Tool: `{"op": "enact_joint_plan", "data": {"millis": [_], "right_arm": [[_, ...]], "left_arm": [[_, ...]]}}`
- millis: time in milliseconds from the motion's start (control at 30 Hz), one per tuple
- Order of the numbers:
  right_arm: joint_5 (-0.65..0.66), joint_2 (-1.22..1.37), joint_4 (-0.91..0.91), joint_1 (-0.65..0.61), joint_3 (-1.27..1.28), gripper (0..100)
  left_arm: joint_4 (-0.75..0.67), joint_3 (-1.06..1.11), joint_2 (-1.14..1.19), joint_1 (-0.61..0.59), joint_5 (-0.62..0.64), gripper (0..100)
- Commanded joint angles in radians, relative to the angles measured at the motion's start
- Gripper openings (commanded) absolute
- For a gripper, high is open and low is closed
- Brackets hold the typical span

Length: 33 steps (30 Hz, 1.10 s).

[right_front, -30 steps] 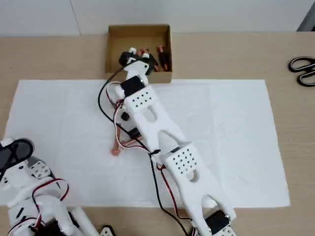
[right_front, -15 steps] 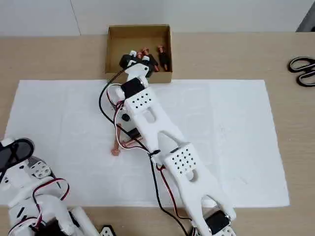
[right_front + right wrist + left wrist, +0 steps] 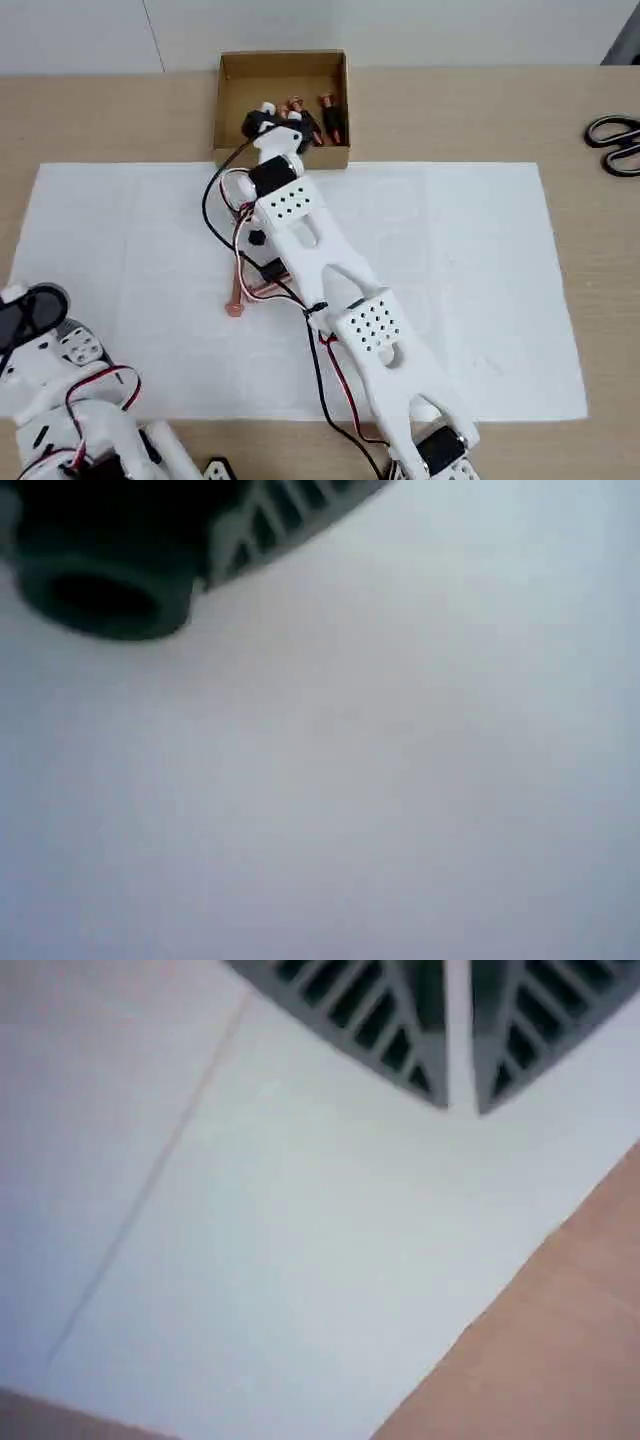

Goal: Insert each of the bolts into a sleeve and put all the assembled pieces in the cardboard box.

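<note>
Two assembled pieces, dark sleeves with copper heads, lie in the lower right corner of the cardboard box at the upper middle of the high view. The right gripper sits over the box's lower edge just left of them; whether it is open or closed, I cannot tell. A loose copper bolt lies on the white paper sheet left of that arm. The left gripper hangs over the paper's edge, nearly closed and holding nothing. Scissors rest on the desk at far right.
</note>
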Motion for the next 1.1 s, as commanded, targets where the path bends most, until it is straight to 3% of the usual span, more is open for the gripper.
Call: {"op": "enact_joint_plan", "data": {"millis": [0, 200, 367, 700, 1067], "right_arm": [[0.046, -0.189, -0.007, 0.004, -0.006, 0.3], [0.183, -0.338, -0.005, 0.002, -0.011, 0.3], [0.285, -0.449, 0.042, 0.005, -0.012, 0.4], [0.341, -0.74, 0.093, 0.053, -0.011, 0.4], [0.411, -1.009, 0.091, 0.108, -0.011, 0.5]], "left_arm": [[-0.005, -0.044, 0.0, 0.077, -0.005, 1], [-0.006, -0.042, 0.002, 0.232, 0.0, 1], [-0.009, -0.044, 0.074, 0.259, 0.0, 1], [-0.077, -0.278, 0.589, 0.27, 0.002, 1], [0.118, -0.639, 1.186, 0.54, 0.002, 1]]}}
